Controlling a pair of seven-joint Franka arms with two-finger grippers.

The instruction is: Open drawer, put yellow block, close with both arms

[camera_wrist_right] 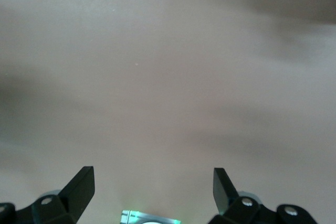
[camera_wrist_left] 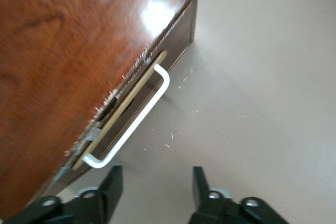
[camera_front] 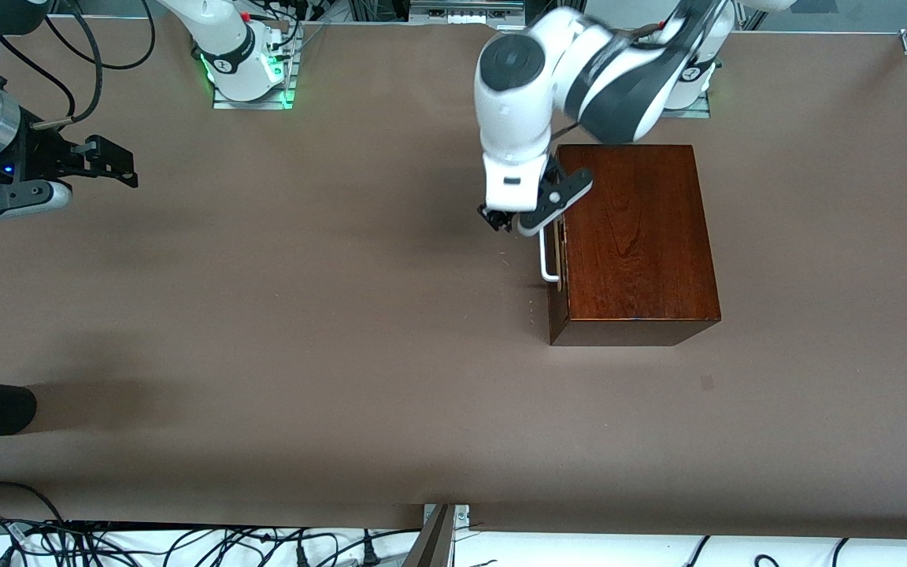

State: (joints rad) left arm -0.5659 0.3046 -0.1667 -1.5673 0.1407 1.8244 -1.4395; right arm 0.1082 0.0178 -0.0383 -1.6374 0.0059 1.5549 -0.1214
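At the right arm's end of the brown worktop (camera_front: 343, 315), the right arm waits, its black two-finger tool (camera_front: 127, 165) hanging over bare surface with jaws spread wide and holding nothing. Toward the left arm's end, the left arm's black tool (camera_front: 501, 220) hovers over the worktop just beside the white metal U-shaped handle (camera_front: 548, 256), jaws parted and gripping nothing. That handle belongs to the dark reddish-brown drawer (camera_wrist_left: 134, 111), which sits nearly shut in the glossy dark mahogany box (camera_front: 634, 236); no yellow block can be seen.
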